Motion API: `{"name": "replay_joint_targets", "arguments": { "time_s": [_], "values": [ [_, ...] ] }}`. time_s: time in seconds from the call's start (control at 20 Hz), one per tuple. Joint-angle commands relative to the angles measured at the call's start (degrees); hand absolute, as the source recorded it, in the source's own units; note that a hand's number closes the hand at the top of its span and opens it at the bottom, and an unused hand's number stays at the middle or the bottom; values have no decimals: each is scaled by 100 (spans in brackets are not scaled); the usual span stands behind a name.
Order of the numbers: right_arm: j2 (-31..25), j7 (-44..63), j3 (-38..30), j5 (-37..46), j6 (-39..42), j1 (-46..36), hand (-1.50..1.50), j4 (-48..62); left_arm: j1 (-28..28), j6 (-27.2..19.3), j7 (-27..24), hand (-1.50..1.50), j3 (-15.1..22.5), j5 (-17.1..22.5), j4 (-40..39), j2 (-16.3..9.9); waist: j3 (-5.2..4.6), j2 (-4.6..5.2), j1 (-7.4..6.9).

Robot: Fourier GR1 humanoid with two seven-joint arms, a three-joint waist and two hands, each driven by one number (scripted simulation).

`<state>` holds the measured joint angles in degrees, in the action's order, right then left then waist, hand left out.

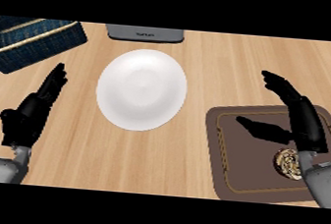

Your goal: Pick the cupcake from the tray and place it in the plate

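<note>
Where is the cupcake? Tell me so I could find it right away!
Look at the brown tray on the wooden counter's right side, beside the white plate. Near the tray's right edge, just under the robot's right hand, sits the cupcake. It is the only small round thing on the tray, golden with a swirly top.

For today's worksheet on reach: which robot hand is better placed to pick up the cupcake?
The right robot hand, probably. It is open above the brown tray, with the cupcake beside its wrist. The left robot hand rests beyond the white plate.
</note>
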<state>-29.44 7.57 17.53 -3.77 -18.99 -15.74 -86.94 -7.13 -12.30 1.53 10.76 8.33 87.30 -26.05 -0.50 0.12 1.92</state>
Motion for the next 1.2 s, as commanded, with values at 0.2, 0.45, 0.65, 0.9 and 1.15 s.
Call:
{"name": "replay_joint_targets", "arguments": {
  "time_s": [0.2, 0.45, 0.65, 0.9, 1.15],
  "values": [
    [468, -549, 723, 1530, -1492, 1798, -150, -338, -574, 195, 320, 0, -226, 112, -415, 174, 45, -23, -89],
    [-477, 13, 234, 2174, -1747, 2221, -150, -1509, -600, -116, 114, 0, -1, -271, -727, 590, 39, -37, -37],
    [-1239, 1052, -96, 2480, -1262, 2703, -150, -2573, -560, -48, 196, 0, -60, -284, -633, 607, 38, -37, -63],
    [-2303, 2836, -223, 2149, 276, 2645, -150, -3054, -678, 122, 210, 0, -195, -169, -657, 458, 19, -28, -74],
    [-2784, 3973, -682, 1408, 1342, 2213, -150, -3437, -799, 35, 596, 0, -41, -300, -417, 643, 41, -16, -188]
  ]
}}
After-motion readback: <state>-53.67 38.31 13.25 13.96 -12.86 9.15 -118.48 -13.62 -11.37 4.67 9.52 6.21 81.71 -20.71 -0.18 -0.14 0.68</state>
